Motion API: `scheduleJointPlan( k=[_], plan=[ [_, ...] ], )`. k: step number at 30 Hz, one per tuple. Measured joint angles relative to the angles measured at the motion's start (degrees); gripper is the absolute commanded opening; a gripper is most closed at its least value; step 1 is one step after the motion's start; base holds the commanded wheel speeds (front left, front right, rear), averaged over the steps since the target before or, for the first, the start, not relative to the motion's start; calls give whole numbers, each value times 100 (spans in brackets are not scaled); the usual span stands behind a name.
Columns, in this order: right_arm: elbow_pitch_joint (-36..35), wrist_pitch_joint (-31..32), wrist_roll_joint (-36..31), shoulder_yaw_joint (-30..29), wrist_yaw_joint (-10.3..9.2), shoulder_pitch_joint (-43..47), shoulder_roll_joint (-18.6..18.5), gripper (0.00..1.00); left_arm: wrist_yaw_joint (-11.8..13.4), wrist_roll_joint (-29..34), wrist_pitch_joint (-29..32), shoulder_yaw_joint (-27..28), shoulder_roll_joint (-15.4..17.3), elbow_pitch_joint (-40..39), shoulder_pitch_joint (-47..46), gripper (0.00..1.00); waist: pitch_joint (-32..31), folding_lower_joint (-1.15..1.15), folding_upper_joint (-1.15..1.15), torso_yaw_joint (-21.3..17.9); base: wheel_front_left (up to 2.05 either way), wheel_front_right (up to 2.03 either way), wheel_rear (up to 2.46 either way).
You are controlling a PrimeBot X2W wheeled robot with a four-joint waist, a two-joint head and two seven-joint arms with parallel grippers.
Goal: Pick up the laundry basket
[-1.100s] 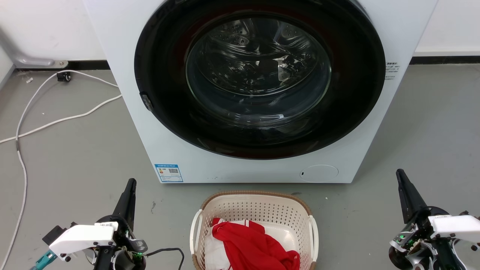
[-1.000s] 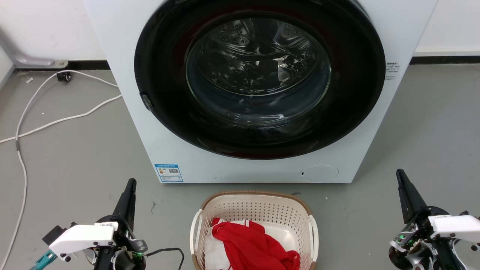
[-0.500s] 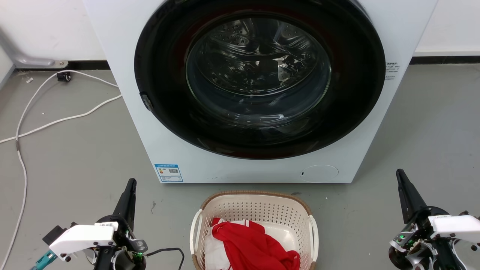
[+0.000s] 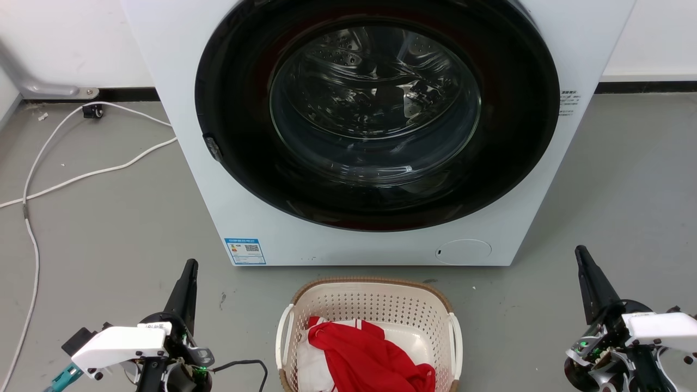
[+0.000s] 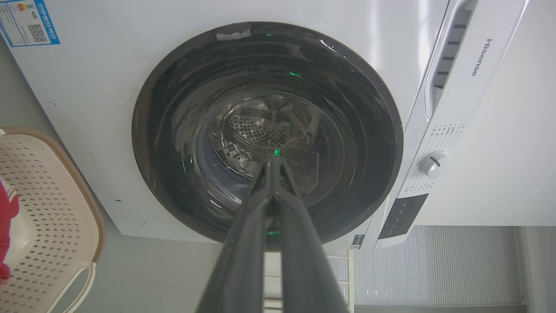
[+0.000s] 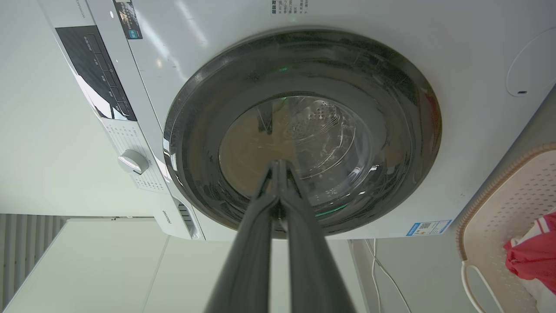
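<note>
Laundry basket (image 4: 370, 302), one, before one washing machine (image 4: 182, 120), left gripper (image 4: 190, 268), right gripper (image 4: 581, 256), both pressed together

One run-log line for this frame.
stage: basket not grasped | left gripper: shut, empty | right gripper: shut, empty | laundry basket: on floor before washing machine, red garment inside

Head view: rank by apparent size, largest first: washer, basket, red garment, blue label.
1. washer, by far the largest
2. basket, though the bottom edge cuts it off
3. red garment, lying inside the basket, also cut off
4. blue label, on the washer's front
</note>
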Motion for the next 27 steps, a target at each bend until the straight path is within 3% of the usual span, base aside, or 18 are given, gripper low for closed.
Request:
scheduleJointPlan(
  k=[1, 2, 8, 18, 25, 27],
  plan=[
    [0, 0, 0, 0, 0, 0, 0, 0, 0, 0, 0, 0, -1, 0, 0, 0, 0, 0, 0, 0, 0, 0, 0],
    [20, -1, 1, 1, 1, 11, 1, 100, 0, -1, -1, -3, -2, 23, 10, 100, 0, 0, 0, 0, 0, 0, 0],
    [232, -53, -4, 37, -2, 281, 30, 100, 1, 12, -53, -44, -44, 233, 274, 100, -3, 0, 0, -1, 0, 0, 0],
    [18, -331, -241, 172, -8, 361, 33, 100, 2, 194, -320, -104, -44, 19, 354, 100, -15, 0, 0, -7, 0, 0, 0],
    [-29, -505, -549, 145, -8, 386, 34, 100, 3, 503, -509, -16, -44, -27, 429, 100, -25, 0, 0, -7, 0, 0, 0],
    [-30, -598, -927, 94, -8, 386, 34, 100, 7, 770, -605, 119, -43, -43, 433, 100, -33, 0, 0, -6, 0, 0, 0]
  ],
)
